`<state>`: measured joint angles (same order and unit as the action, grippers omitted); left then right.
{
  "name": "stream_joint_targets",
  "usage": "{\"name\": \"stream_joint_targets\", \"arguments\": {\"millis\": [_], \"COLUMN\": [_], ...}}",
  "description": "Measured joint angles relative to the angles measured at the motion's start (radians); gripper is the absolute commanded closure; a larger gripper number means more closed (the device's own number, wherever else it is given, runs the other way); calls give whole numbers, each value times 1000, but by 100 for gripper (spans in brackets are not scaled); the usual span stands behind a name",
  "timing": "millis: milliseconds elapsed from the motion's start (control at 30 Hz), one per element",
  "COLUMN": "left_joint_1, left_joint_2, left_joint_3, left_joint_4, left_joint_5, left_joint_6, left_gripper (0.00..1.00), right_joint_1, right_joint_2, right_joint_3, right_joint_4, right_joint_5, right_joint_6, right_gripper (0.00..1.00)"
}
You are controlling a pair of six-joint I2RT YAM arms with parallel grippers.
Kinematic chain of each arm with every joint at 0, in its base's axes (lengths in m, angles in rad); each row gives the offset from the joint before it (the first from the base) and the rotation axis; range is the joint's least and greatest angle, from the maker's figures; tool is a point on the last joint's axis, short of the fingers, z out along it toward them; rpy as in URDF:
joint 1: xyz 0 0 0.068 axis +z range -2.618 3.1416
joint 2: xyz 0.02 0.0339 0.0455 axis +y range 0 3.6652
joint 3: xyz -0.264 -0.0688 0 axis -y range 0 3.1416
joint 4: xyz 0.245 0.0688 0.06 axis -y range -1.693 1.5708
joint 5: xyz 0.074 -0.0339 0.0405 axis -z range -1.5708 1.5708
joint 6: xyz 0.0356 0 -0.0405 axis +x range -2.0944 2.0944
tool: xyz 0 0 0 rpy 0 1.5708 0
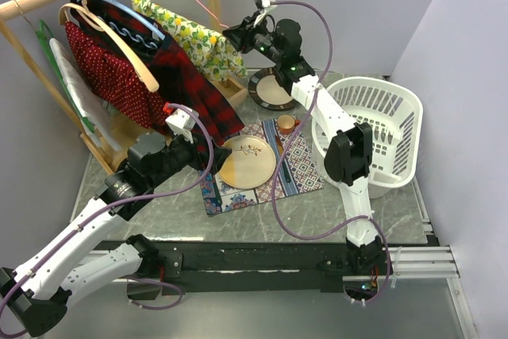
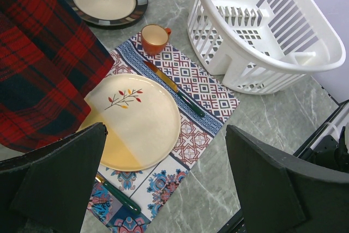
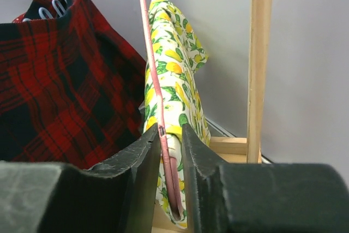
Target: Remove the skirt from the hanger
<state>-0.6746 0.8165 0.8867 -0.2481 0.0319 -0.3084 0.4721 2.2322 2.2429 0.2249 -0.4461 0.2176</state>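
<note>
No lettering, label, brand mark, number or sign can be read in any of the three views.

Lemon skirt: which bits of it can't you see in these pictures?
Right wrist view: the lemon skirt's lower part is hidden behind the right fingers.
Top view: how it is fastened to the pink hanger is too small to tell.
Left wrist view: it is outside the picture entirely.
</note>
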Motion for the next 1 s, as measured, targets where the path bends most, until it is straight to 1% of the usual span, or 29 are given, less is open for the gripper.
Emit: {"name": "stream_joint_targets", "arguments": {"millis": [100,200,267,300,367,400,600,1000], "left_joint_1": [0,0,0,0,0,0,0,1], "left_joint_2": [0,0,0,0,0,0,0,0], "left_joint_3": [0,0,0,0,0,0,0,0], "left_joint_4": [0,0,0,0,0,0,0,-1], "left_joint_5": [-2,-3,-3,-4,-4,-4,-4,-6], "left_joint_6": [0,0,0,0,0,0,0,0], "left_gripper": [3,3,3,3,3,3,3,3], "right_joint_1": [4,8,15,20,31,35,59,78], "right_joint_2": [0,0,0,0,0,0,-1,-16], "right_joint_3": [0,1,1,1,1,1,1,-6], "right_joint_4": [-1,-10,-16,-20,-28,-31,-32,14], "right_joint_5": [4,16,27,34,42,44,66,84], "right_joint_6": [-6,-25,-42,-50,-64,-69,-108,-113], "right_gripper": [70,71,75,80,86,100,100,100]}}
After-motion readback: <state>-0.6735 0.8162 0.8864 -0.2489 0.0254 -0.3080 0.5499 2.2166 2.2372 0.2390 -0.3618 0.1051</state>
